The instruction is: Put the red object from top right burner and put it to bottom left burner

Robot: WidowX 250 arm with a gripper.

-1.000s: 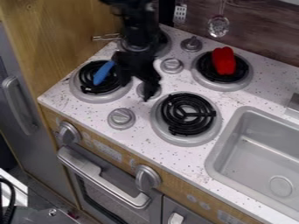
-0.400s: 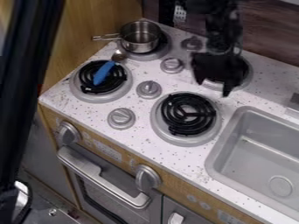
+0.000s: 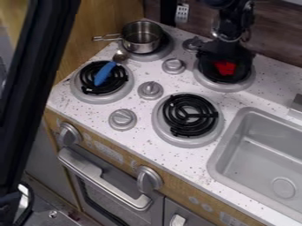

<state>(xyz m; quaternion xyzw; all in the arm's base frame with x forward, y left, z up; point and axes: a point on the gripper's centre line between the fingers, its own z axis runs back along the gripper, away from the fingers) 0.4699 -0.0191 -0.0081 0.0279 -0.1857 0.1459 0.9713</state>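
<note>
Over the top right burner (image 3: 224, 87), I've got my gripper (image 3: 226, 52) right at the red object (image 3: 224, 67); can't tell if it's closed on it. Across from there, the blue-handled spoon (image 3: 104, 73) lies on the bottom left burner (image 3: 103, 99).

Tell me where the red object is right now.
The red object is at the upper right of the camera view, at the top right burner, just below the black arm and behind the sink.
</note>
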